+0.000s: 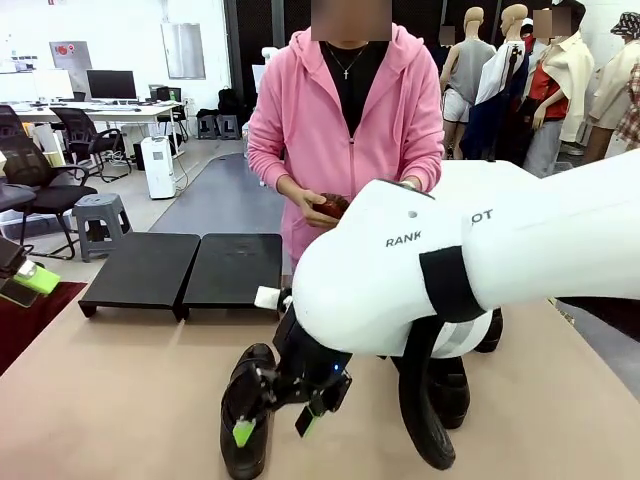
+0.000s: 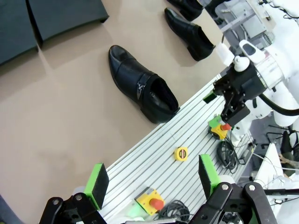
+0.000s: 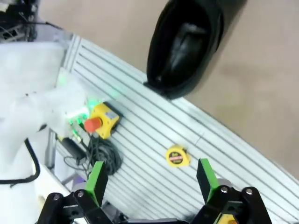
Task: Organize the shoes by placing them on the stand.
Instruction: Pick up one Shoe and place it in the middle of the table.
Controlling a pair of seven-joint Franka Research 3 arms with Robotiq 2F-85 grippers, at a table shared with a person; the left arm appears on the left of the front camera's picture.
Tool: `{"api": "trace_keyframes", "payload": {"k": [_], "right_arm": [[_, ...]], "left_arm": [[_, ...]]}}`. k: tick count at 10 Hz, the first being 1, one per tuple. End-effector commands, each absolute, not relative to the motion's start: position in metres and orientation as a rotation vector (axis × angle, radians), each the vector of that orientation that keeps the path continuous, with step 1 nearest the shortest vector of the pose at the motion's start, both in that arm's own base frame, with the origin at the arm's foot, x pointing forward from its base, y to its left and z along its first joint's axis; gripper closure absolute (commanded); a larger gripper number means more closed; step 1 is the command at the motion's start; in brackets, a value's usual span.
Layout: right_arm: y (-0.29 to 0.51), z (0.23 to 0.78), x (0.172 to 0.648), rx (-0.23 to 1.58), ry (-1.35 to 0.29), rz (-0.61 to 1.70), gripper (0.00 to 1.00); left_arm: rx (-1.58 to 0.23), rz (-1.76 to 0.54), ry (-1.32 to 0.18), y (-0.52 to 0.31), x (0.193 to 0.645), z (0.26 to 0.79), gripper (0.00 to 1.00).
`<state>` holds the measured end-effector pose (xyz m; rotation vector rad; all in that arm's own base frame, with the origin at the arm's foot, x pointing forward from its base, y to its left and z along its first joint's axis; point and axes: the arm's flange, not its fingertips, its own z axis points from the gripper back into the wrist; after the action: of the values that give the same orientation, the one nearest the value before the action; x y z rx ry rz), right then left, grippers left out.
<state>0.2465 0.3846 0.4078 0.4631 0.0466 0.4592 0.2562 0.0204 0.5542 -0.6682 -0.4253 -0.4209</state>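
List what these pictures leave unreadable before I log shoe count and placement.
- Front view: the right arm covers the shoes behind it; their number is unclear.
- Front view: the dark object in the person's hands is half hidden by that arm.
- Right wrist view: the near shoe's toe is cut off by the top edge.

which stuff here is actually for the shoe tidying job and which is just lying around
For the job: black shoe at the table edge; second shoe; stand.
Lying about: yellow tape measure; emergency stop button; cables.
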Motion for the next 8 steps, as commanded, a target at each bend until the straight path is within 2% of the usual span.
{"api": "trace_keyframes", "payload": {"k": [1, 3, 5, 8], "right_arm": [[0.355, 0.423, 0.252, 0.526, 0.086, 0.408, 0.0], [0.274, 0.464, 0.282, 0.591, -0.072, 0.116, 0.0], [0.136, 0.51, 0.306, 0.603, -0.178, -0.25, 0.0], [-0.05, 0.538, 0.282, 0.803, -0.219, -0.578, 0.0]], "left_arm": [[-0.691, -0.436, -0.437, 0.021, 0.257, 0.554, 0.0], [-0.691, -0.436, -0.437, 0.021, 0.257, 0.554, 0.0], [-0.691, -0.436, -0.437, 0.021, 0.257, 0.554, 0.0], [-0.691, -0.436, -0.437, 0.021, 0.257, 0.554, 0.0]]}}
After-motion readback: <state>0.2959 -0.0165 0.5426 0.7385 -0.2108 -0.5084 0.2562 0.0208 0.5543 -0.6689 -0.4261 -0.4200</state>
